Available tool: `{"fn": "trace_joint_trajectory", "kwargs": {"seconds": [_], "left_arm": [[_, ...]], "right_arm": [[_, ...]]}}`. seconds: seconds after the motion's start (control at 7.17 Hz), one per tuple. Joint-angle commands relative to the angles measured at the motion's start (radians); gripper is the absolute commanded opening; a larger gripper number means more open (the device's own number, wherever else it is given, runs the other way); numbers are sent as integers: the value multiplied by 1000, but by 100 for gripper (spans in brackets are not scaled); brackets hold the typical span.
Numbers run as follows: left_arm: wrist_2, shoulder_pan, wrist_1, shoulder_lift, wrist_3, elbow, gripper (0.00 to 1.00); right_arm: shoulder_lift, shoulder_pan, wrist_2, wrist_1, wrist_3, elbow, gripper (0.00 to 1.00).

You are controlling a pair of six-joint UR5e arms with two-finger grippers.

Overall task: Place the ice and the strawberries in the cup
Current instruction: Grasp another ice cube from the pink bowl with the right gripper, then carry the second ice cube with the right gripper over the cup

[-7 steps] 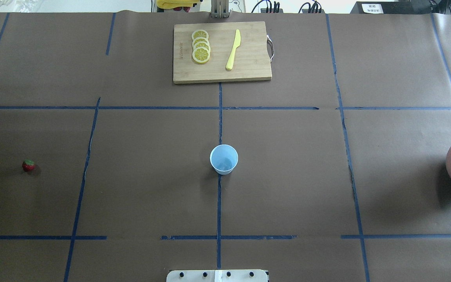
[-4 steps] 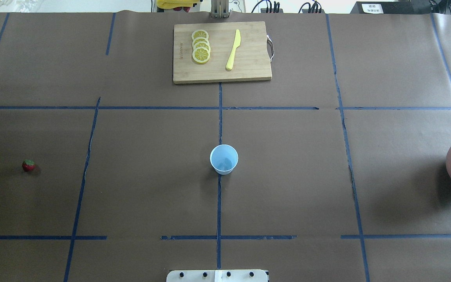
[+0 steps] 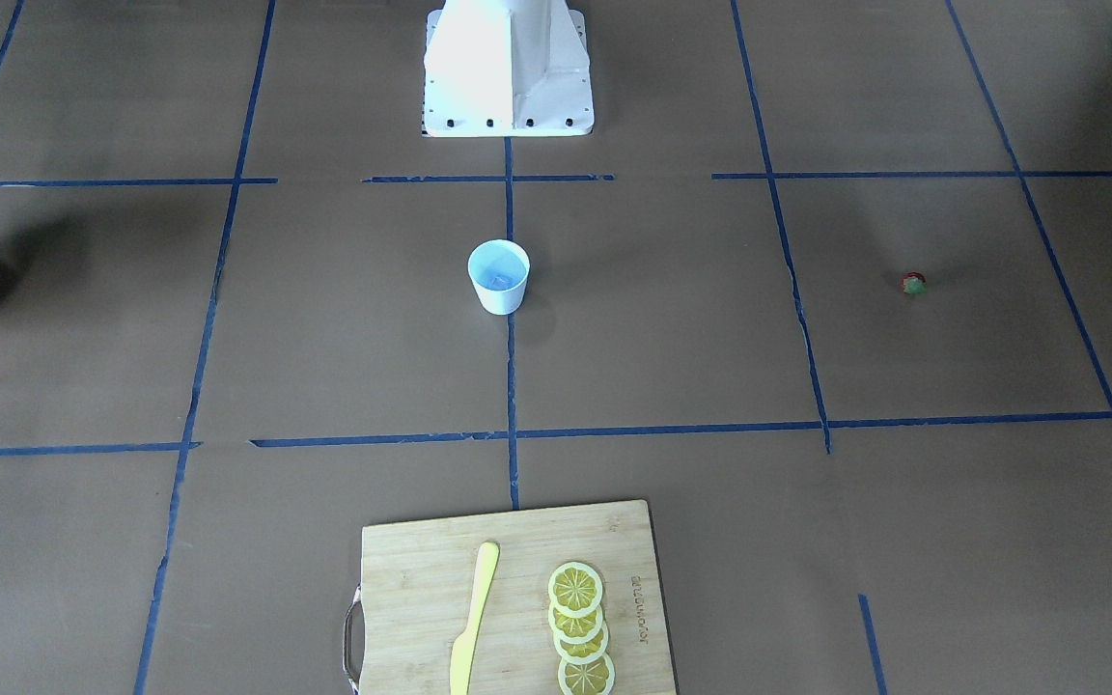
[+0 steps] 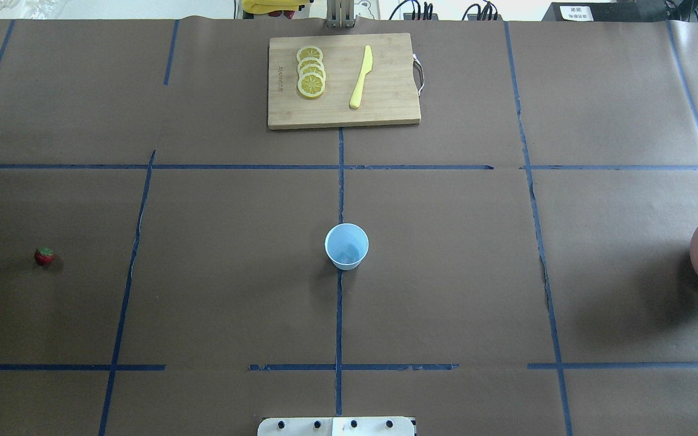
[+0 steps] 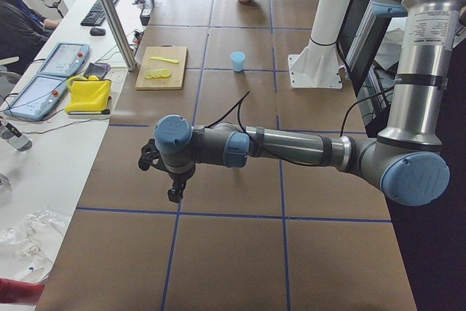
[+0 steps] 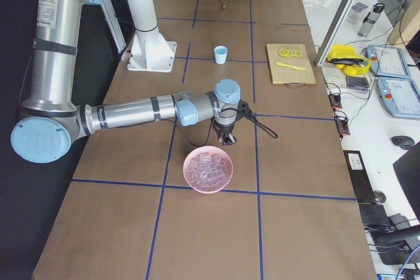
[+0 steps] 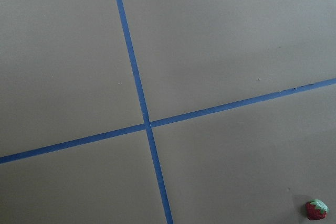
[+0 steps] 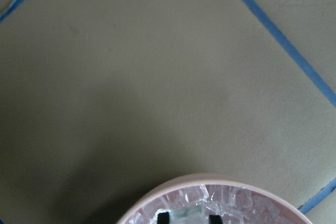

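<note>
The right gripper (image 8: pixel 189 217) hangs over the pink bowl (image 8: pixel 210 180), above the part of the rim that faces the cup. Its two black fingertips (image 8: pixel 164 216) are pinching one ice cube (image 8: pixel 188 212) between them. That cube looks bigger than the others in the wrist view, so it sits higher up than they do. Right under this gripper the bowl holds a heap of more ice (image 6: pixel 208 168).

The white cup (image 4: pixel 346 246) stands upright in the middle of the brown table (image 4: pixel 446 242). It is well away from the right gripper and sits between the two grippers. Its inside is pale blue.

The left gripper (image 5: pixel 175 194) points down over the table and does not touch it. Only a side view shows it, so I cannot tell if its fingers are spread or pressed together. The strawberry (image 7: pixel 316 209) lies on the table near this gripper, off to one side, at the bottom corner of the left wrist view. It is far from the cup.

A wooden cutting board (image 4: pixel 385 109) lies past the cup, well away from both grippers. On it are lemon slices (image 4: pixel 311 72) and a yellow knife (image 4: pixel 361 77).
</note>
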State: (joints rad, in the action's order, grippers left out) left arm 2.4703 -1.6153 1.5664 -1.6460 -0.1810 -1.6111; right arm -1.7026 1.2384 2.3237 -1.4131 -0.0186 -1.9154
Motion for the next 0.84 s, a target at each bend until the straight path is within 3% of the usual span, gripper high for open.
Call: {"fn": "trace_joint_trajectory", "kwargs": {"seconds": [0.0, 0.14, 0.56, 0.7], "left_arm": [[1, 2, 0, 0, 0, -1, 100], [1, 2, 0, 0, 0, -1, 100], [1, 2, 0, -1, 0, 4, 100], [1, 2, 0, -1, 0, 5, 100]], "right_arm": [[107, -49, 0, -6, 436, -42, 0], [191, -141, -30, -6, 644, -40, 0], [458, -472, -277, -38, 1099, -18, 1], [585, -543, -338, -193, 1159, -16, 1]]}}
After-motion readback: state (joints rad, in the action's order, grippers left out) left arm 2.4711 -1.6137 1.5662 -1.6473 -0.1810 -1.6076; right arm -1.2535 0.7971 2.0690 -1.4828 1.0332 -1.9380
